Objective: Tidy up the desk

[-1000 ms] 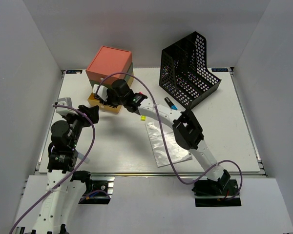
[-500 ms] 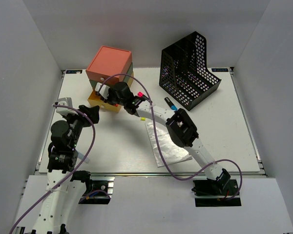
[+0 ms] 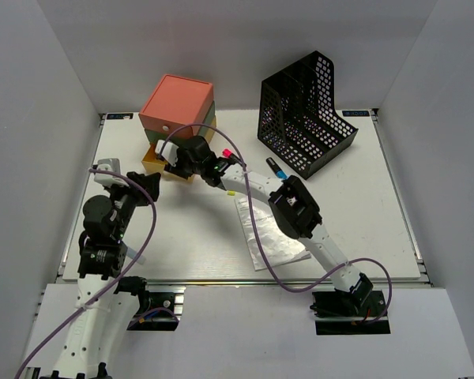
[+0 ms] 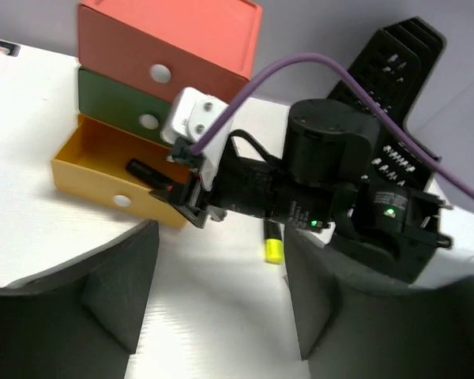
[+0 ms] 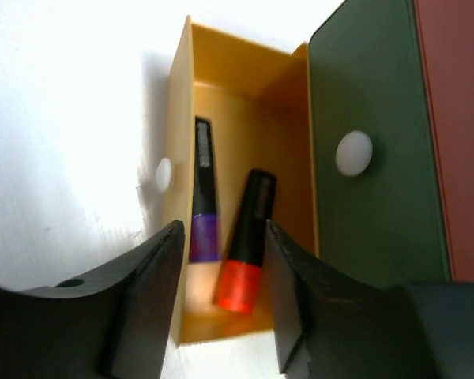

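The white desk holds a stacked pink-green-yellow drawer box at the back left, with its yellow bottom drawer pulled out. My right gripper hovers over that drawer, open and empty. In the right wrist view a purple-capped marker and a red-capped marker lie inside the drawer below the jaws. My left gripper is open and empty just in front of the drawer; its wrist view shows bare desk, a yellow-capped marker and the drawer.
A black mesh file holder stands at the back right. A pink-tipped marker, a blue-capped marker and the yellow-capped marker lie mid-desk. A clear plastic sleeve lies under the right forearm. White walls enclose the desk.
My right arm's gripper has come down a little over the open yellow drawer. The left arm has barely shifted.
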Action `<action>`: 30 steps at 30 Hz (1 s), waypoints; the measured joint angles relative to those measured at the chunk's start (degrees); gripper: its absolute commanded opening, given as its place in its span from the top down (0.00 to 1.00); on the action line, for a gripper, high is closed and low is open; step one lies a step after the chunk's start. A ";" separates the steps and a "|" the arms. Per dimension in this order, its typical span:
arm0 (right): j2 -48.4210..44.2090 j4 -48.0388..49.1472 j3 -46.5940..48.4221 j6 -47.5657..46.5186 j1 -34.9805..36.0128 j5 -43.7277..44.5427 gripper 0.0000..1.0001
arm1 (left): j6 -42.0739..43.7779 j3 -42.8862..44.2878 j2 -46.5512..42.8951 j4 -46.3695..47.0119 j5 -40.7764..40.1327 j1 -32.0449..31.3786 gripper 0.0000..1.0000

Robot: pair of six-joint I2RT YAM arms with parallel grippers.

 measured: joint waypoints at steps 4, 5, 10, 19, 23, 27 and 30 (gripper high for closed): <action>-4.42 -4.79 -2.43 2.86 -0.26 -0.26 1.00 | 0.39 -0.96 1.11 2.54 4.92 0.00 0.80; -7.39 -6.93 -4.50 5.01 -0.57 -1.16 1.00 | 0.44 -1.09 2.12 3.41 6.54 0.00 0.86; -27.80 -15.04 -16.90 15.10 -6.01 -9.60 1.00 | -0.57 -1.03 11.34 8.07 15.78 -0.04 0.87; -60.15 -21.40 -47.34 26.88 -30.64 -28.63 0.55 | -6.84 9.05 36.26 5.44 19.65 -10.34 0.57; -67.91 -22.60 -58.18 28.89 -34.62 -34.36 0.38 | -7.39 20.87 47.58 -0.59 12.57 -21.33 0.47; -72.65 -23.10 -61.24 29.18 -39.87 -39.23 0.58 | -7.65 33.38 59.78 -8.59 2.03 -29.22 0.45; -73.81 -22.51 -61.29 29.33 -45.13 -42.40 0.89 | -8.04 41.66 68.85 -15.21 -6.56 -31.93 0.42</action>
